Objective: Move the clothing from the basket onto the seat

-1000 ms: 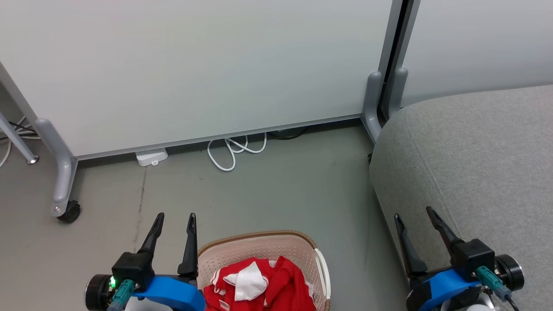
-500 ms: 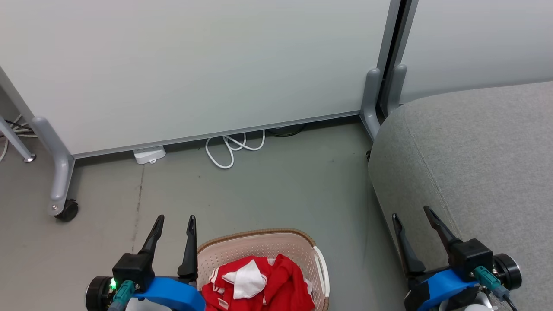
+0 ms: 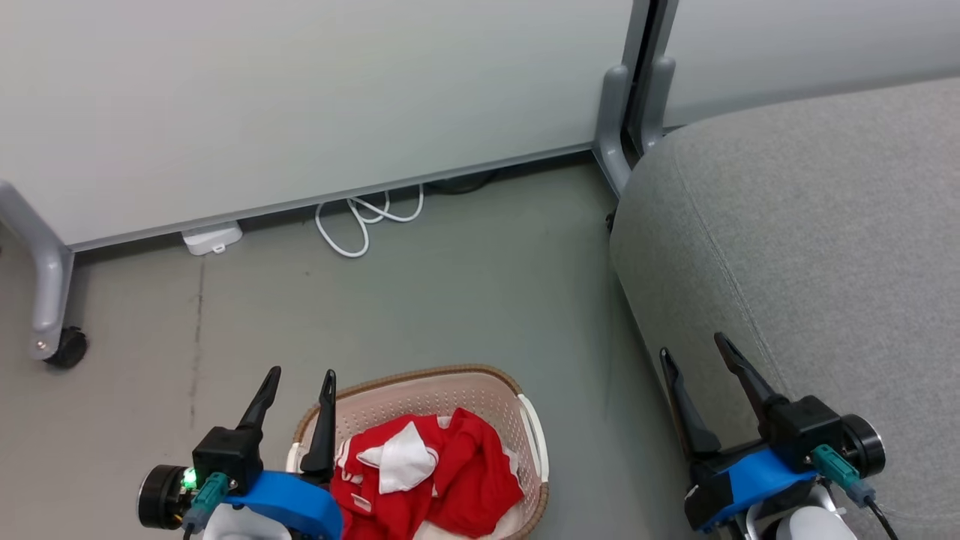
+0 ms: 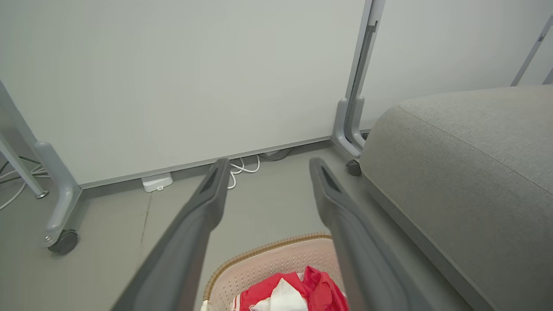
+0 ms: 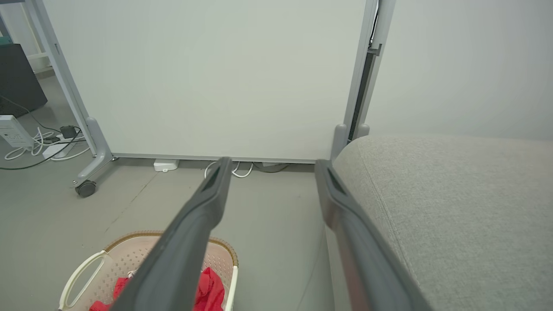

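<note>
Left gripper (image 3: 301, 373): released and empty, fingers spread. It hangs above the left rim of the basket, pointing toward the partition (image 3: 300, 97).
Basket (image 3: 420, 373): stands on the floor (image 3: 465, 300), low in the head view and just right of the left gripper. A strip of floor lies between it and the seat.
Clothing (image 3: 457, 480): bunched inside the basket, red with a white patch (image 3: 397, 459) uppermost. None of it is on the seat.
Right gripper (image 3: 691, 345): released and empty, fingers apart, in front of the seat's rounded edge.
Seat (image 3: 810, 247): a bare grey cushion at the right, nothing on it.
Change: the partition, the cable (image 3: 360, 225), the basket and the seat have all slid together across the head view. So the camera has moved, not the things. More of the basket and of the seat now shows, while both grippers keep much the same pose.
Meaning: this looks like the robot framing its work. No grasp has begun and the whole transfer is still to do. The left gripper seems best placed to go down into the clothing.
</note>
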Controlling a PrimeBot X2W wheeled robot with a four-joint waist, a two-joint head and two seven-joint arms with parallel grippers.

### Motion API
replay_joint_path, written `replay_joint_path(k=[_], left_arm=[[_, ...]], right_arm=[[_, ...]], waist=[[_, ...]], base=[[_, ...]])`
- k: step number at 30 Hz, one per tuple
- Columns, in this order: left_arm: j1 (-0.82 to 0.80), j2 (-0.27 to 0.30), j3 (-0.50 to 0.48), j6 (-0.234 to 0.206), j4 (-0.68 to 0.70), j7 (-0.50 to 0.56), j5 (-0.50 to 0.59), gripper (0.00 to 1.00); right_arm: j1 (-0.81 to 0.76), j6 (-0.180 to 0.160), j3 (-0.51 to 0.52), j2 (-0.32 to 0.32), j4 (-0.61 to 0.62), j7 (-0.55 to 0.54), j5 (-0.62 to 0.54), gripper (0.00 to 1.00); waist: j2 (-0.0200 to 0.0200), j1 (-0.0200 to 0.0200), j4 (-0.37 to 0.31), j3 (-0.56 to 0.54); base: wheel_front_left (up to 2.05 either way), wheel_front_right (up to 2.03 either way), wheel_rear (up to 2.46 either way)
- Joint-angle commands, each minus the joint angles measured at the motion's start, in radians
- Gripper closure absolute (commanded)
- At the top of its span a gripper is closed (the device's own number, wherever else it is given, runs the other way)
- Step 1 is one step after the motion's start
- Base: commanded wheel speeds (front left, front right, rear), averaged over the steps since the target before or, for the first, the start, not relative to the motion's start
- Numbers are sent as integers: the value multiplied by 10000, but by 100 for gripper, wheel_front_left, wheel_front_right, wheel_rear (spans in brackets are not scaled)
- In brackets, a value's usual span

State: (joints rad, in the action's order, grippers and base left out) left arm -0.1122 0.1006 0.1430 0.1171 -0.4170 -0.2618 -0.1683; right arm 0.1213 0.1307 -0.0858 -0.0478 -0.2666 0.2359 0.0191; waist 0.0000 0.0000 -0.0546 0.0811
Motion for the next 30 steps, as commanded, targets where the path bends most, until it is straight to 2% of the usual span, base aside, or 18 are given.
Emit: replay_joint_path(k=[1, 8, 19, 30], left_arm=[[-163, 67, 38, 52, -42, -49, -2, 0], [-870, 556, 465, 89, -940, 64, 236, 0], [-2526, 1480, 2106, 124, -3221, 552, 74, 0], [-4125, 2620, 3788, 128, -4696, 1083, -156, 0]], right_arm=[[125, 1, 14, -45, 22, 80, 28, 0], [781, 1, -384, -40, 99, 226, 207, 0], [1868, 1, -1079, -33, 383, 297, 642, 0], [2192, 1, -1271, -28, 1110, 298, 1014, 0]], waist=[[0, 0, -288, 335], [0, 0, -1120, 1625], [0, 0, -2208, 3494], [0, 0, -2956, 5442]], base=[[0, 0, 0], [0, 0, 0], [0, 0, 0], [0, 0, 0]])
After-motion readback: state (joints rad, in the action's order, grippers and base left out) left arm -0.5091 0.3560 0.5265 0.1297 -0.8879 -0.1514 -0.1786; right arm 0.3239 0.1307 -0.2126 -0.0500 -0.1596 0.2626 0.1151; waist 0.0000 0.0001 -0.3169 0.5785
